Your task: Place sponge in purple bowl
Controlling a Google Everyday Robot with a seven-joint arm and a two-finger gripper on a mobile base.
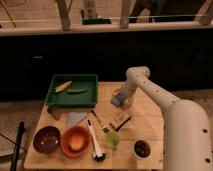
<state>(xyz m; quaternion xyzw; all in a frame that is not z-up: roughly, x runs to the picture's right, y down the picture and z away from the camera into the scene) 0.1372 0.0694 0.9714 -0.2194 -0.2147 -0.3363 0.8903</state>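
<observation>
The sponge (117, 100), a small blue-grey pad, is on the wooden table (145, 117) just right of the green tray. My gripper (123, 96) is down at the sponge, right against its right side. The arm reaches to it from the lower right. The purple bowl (46, 139) stands at the table's front left corner, far from the gripper, with nothing seen in it.
An orange bowl (75, 141) sits beside the purple bowl. A green tray (72, 91) holds two long foods. A tan-and-brown striped block (120, 120), a green cup (112, 140), a brush (95, 139), a grey cloth (75, 119) and a small white cup (142, 148) lie between.
</observation>
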